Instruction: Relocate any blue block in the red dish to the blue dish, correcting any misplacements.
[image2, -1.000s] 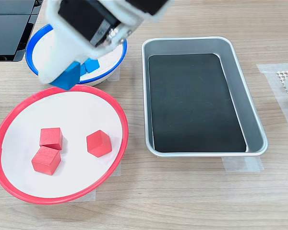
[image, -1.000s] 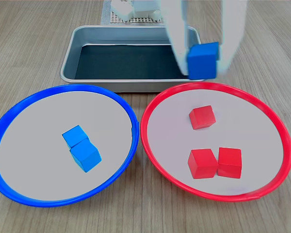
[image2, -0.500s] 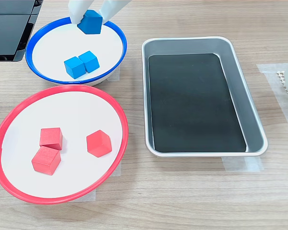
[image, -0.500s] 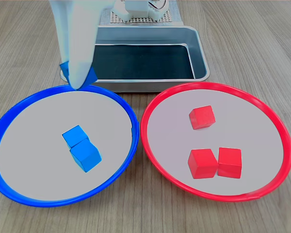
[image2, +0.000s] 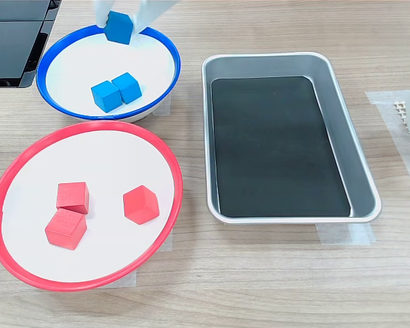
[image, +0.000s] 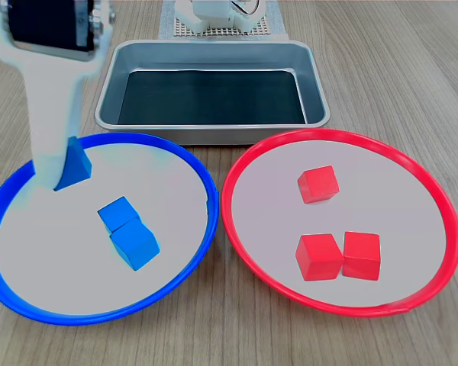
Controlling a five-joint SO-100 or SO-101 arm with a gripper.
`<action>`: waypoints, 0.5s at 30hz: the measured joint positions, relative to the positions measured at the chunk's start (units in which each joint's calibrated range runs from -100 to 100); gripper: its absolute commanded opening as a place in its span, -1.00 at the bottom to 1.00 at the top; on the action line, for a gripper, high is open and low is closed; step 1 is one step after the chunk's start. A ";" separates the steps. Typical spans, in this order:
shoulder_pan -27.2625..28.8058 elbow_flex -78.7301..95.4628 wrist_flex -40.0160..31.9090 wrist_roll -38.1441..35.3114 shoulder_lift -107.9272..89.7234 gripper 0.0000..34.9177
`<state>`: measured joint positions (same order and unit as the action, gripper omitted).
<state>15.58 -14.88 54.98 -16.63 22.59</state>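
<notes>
Pinching the blue block (image2: 118, 27) between my two white fingers (image2: 102, 9), my gripper (image: 67, 169) is over the blue dish (image: 185, 158). In the second exterior view the block sits at the dish's far rim, one finger on each side of it. In the first exterior view only a blue wedge of the block shows behind my near finger, over the dish's upper left part. The block is still above the dish floor, not touching it.

Contents of the blue dish: two more blue cubes (image: 127, 232) lying on the pale grey floor, touching each other, near the centre and apart from the held block.

Contents of the red dish (image: 435, 194): three red cubes (image: 339, 255). Two of them touch side by side toward the near edge in the first exterior view; the third (image: 318, 184) lies alone, nearer the metal tray (image: 213, 51). No blue cube lies in this dish.

The two dishes stand just beside each other on the wooden table (image: 382, 46), rims nearly meeting. The rectangular tray holds only a dark liner (image2: 277, 143) and stands behind both dishes in the first exterior view.
</notes>
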 measured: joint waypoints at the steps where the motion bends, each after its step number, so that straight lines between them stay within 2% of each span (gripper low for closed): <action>1: -0.35 -0.45 0.08 0.29 0.51 -1.00; 15: 1.50 -11.80 -1.47 5.62 11.59 -1.00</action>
<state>17.08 -26.68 53.51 -11.01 34.19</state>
